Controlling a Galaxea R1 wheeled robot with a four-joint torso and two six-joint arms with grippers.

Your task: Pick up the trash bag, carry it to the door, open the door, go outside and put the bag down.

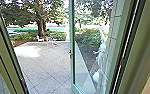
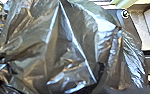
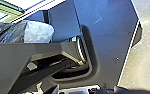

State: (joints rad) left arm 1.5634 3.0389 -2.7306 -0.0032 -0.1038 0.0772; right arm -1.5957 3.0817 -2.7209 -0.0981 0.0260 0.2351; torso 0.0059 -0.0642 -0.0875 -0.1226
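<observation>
How far open the left gripper was, and what it had hold of, could not be told; the same applied to the right gripper. The black bag (image 2: 68, 42) lay close to the left wrist camera, its film creased and loose, beside the robot's plate (image 3: 111, 42). Risk noted: loose film could snag on the handle (image 1: 70, 52) or frame (image 1: 9, 47) and tear. If held by film alone, the bag could slip. The door (image 1: 76, 88) stood open onto the paving (image 1: 43, 63); a swing back could strike the robot or bag. No brand, label or writing could be read.
</observation>
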